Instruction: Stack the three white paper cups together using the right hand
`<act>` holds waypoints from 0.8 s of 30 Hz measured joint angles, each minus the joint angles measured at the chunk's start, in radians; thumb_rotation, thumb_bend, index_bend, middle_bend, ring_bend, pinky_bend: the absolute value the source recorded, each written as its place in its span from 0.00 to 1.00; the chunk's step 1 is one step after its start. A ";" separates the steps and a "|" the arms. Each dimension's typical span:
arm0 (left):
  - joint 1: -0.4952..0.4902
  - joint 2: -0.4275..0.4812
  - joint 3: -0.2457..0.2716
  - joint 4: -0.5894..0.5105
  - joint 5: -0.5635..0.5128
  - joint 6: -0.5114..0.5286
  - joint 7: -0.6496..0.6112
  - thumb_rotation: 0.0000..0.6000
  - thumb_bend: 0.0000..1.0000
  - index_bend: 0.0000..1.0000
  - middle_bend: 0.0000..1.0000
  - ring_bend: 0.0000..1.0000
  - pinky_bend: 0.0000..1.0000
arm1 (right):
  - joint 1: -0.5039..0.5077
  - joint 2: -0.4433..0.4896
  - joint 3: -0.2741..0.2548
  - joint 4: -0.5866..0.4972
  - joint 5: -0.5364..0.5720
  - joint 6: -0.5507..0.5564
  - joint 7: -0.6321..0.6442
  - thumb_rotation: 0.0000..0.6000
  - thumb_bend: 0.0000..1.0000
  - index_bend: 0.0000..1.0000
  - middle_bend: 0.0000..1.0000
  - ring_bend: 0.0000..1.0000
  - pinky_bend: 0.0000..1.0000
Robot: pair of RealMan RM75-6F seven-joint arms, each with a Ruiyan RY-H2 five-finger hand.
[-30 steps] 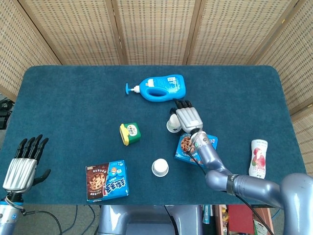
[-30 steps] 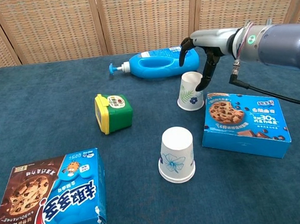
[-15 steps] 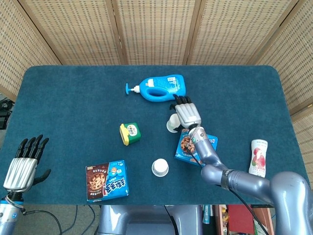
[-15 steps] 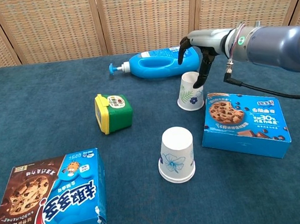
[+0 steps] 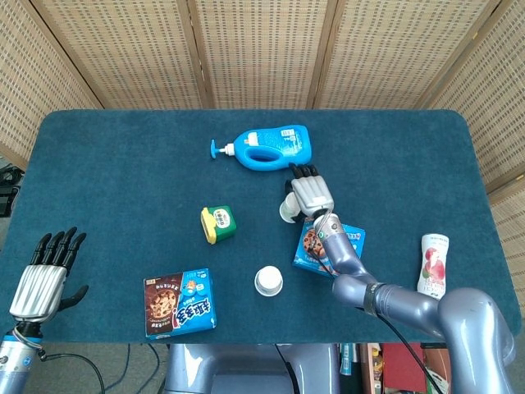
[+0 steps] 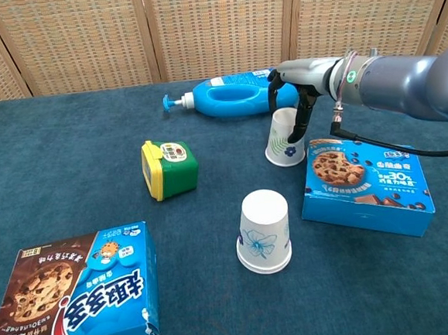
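Note:
Two white paper cups with blue flower prints show, both upside down on the blue table. One cup [image 5: 268, 281] [image 6: 263, 232] stands alone near the front. The other cup [image 5: 286, 210] [image 6: 284, 137] stands further back, beside a cookie box. My right hand [image 5: 309, 194] [image 6: 296, 93] hovers over this far cup, its fingers [image 6: 303, 119] and thumb hanging down on either side of the cup and not closed round it. A third cup is not visible. My left hand [image 5: 41, 281] hovers at the front left corner with fingers spread, holding nothing.
A blue pump bottle [image 5: 267, 148] [image 6: 230, 95] lies behind the far cup. A blue cookie box [image 5: 330, 246] [image 6: 365, 183] sits right of it. A green-yellow tub [image 5: 218, 224] [image 6: 170, 168], another cookie box [image 5: 180, 302] [image 6: 67, 292] and a pink bottle [image 5: 433, 264] also stand on the table.
My right hand has drawn in to the left, over the far cup, bringing its fingers and thumb to the cup's sides. Both cups stay put. The left hand sank slightly.

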 measured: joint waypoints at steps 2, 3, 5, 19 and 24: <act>-0.001 -0.001 0.001 0.001 0.001 -0.002 0.000 1.00 0.26 0.00 0.00 0.00 0.00 | -0.002 -0.006 -0.001 0.010 -0.008 0.000 0.007 1.00 0.10 0.50 0.12 0.00 0.09; -0.002 -0.001 0.001 0.001 0.001 -0.002 0.000 1.00 0.26 0.00 0.00 0.00 0.00 | -0.003 -0.008 -0.001 0.013 -0.011 -0.001 0.011 1.00 0.10 0.50 0.12 0.00 0.09; -0.002 -0.001 0.000 0.001 -0.001 -0.002 -0.001 1.00 0.26 0.00 0.00 0.00 0.00 | -0.004 -0.011 0.000 0.015 -0.017 0.000 0.014 1.00 0.10 0.51 0.12 0.00 0.09; -0.003 -0.001 0.003 -0.002 0.003 -0.001 -0.001 1.00 0.26 0.00 0.00 0.00 0.00 | 0.005 0.049 0.023 -0.096 -0.033 0.046 -0.025 1.00 0.10 0.52 0.13 0.00 0.09; -0.002 0.001 0.004 -0.004 0.007 0.004 -0.004 1.00 0.26 0.00 0.00 0.00 0.00 | 0.013 0.094 0.038 -0.179 -0.020 0.078 -0.064 1.00 0.10 0.52 0.13 0.00 0.09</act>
